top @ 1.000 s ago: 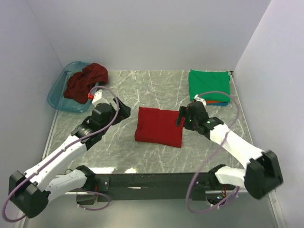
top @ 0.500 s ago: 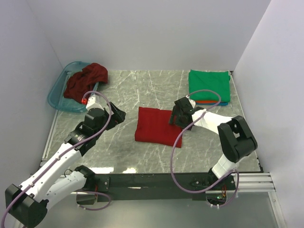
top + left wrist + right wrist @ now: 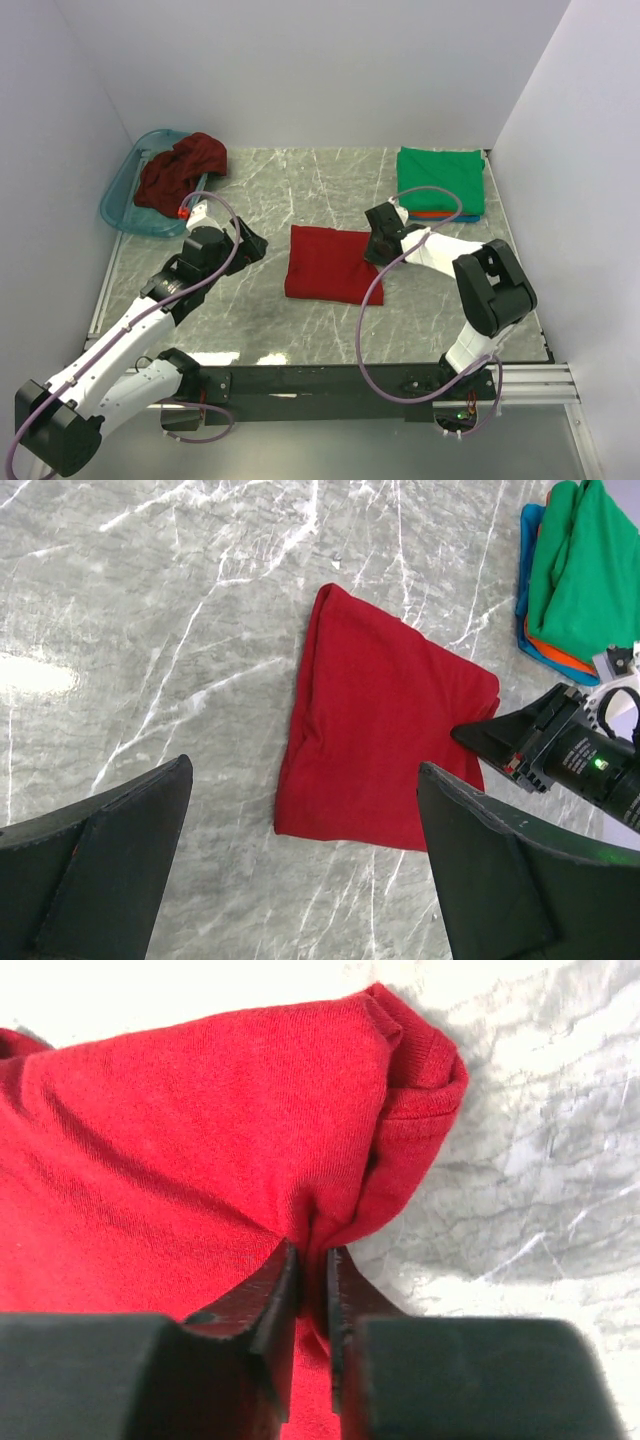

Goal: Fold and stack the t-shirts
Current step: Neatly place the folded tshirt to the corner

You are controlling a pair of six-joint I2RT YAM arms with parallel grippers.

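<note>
A folded bright red t-shirt [image 3: 328, 264] [image 3: 385, 740] lies flat in the middle of the table. My right gripper [image 3: 377, 246] [image 3: 312, 1250] is shut on its right edge near the far corner, and red cloth [image 3: 180, 1130] is pinched between the two fingers. To the shirt's left hovers my left gripper [image 3: 250, 241] [image 3: 305, 770], open wide and holding nothing. A green folded t-shirt [image 3: 440, 177] [image 3: 590, 570] tops a stack at the back right, with orange-red and blue edges showing beneath it. A crumpled maroon t-shirt [image 3: 180, 168] hangs out of the basket.
The teal plastic basket [image 3: 118, 205] stands at the back left corner. White walls close in the table on the left, the back and the right. The arms' black base bar [image 3: 320, 380] runs along the near edge.
My right gripper has moved left onto the red shirt's right edge and shut on the cloth, with its arm folding in. The left arm has drawn back slightly to the left.
</note>
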